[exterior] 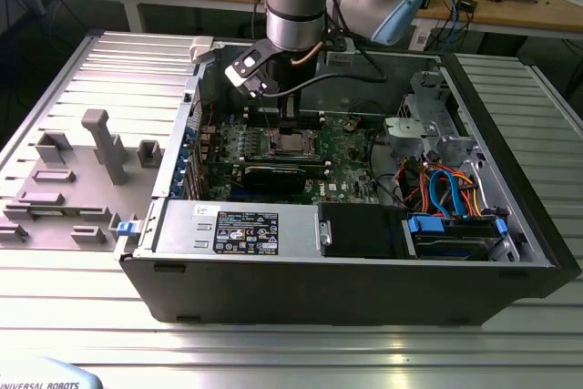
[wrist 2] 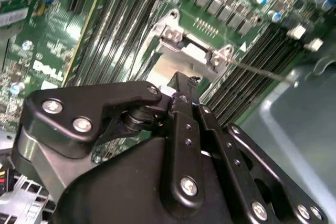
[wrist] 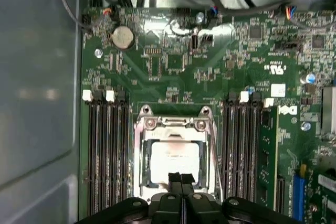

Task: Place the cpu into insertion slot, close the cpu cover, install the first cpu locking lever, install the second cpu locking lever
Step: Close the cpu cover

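As the gripper (wrist: 181,177) hangs pinched — the cpu (wrist: 173,155) lies just beneath.

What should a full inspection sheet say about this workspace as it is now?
Surface: ribbed metal table, with an open computer case lying on it.
Job's things: the cpu sits in the insertion slot. The cpu cover seems to be down around it. A thin lever rod stands up at the slot's edge.
Clutter: grey fixture blocks at the exterior view's left.
Grippers: the gripper is shut, directly over the cpu; contact cannot be told.
Cables: blue and orange cables inside the case; a grey cable near the gripper.
Surroundings: wooden bench behind.
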Robot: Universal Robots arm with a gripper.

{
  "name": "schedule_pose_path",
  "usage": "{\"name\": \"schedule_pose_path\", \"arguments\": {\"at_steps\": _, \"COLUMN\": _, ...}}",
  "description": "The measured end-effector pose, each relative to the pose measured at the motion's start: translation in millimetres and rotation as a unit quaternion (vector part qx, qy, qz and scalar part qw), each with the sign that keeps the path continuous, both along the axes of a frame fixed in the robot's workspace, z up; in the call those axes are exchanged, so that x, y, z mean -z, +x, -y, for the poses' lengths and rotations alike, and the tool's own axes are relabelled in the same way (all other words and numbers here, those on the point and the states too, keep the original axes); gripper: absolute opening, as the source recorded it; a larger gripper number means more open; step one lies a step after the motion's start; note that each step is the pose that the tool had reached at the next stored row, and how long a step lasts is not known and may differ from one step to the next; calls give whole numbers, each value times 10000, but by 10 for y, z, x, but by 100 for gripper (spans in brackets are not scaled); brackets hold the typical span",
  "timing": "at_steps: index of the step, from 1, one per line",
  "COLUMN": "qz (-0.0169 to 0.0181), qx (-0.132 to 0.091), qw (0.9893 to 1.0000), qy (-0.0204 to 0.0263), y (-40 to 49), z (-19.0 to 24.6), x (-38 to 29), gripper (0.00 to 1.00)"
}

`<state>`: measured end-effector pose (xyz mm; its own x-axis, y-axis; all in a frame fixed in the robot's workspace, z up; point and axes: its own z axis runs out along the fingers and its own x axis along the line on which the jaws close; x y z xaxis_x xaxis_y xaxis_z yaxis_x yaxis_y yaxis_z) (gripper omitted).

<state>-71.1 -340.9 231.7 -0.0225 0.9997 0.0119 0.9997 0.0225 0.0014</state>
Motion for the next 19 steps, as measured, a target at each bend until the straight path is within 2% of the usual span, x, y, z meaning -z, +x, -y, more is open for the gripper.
{"name": "schedule_pose_path", "arguments": {"at_steps": 3, "qz": 0, "qx": -1, "qw": 10000, "qy": 12, "y": -100, "z": 0, "x": 109, "gripper": 11}}
{"name": "schedule_pose_path", "arguments": {"at_steps": 7, "qz": 0, "qx": -2, "qw": 10000, "qy": 15, "y": -113, "z": 0, "x": 184, "gripper": 11}}
{"name": "schedule_pose_path", "arguments": {"at_steps": 8, "qz": 0, "qx": -1, "qw": 10000, "qy": 15, "y": -117, "z": 0, "x": 238, "gripper": 11}}
{"name": "schedule_pose_path", "arguments": {"at_steps": 9, "qz": 0, "qx": -1, "qw": 10000, "qy": 14, "y": -118, "z": 0, "x": 256, "gripper": 11}}
{"name": "schedule_pose_path", "arguments": {"at_steps": 11, "qz": -1, "qx": -1, "qw": 10000, "qy": 13, "y": -121, "z": 0, "x": 271, "gripper": 11}}
{"name": "schedule_pose_path", "arguments": {"at_steps": 12, "qz": 2, "qx": -1, "qw": 10000, "qy": 18, "y": -120, "z": -1, "x": 249, "gripper": 11}}
{"name": "schedule_pose_path", "arguments": {"at_steps": 13, "qz": -1, "qx": -1, "qw": 10000, "qy": 16, "y": -112, "z": 0, "x": 187, "gripper": 11}}
{"name": "schedule_pose_path", "arguments": {"at_steps": 15, "qz": -9, "qx": -1, "qw": 10000, "qy": 15, "y": -80, "z": 0, "x": 186, "gripper": 11}}
{"name": "schedule_pose_path", "arguments": {"at_steps": 17, "qz": -29, "qx": -1, "qw": 10000, "qy": 15, "y": 32, "z": 0, "x": 187, "gripper": 11}}
{"name": "schedule_pose_path", "arguments": {"at_steps": 19, "qz": -38, "qx": -1, "qw": 10000, "qy": 15, "y": 101, "z": 0, "x": 186, "gripper": 11}}
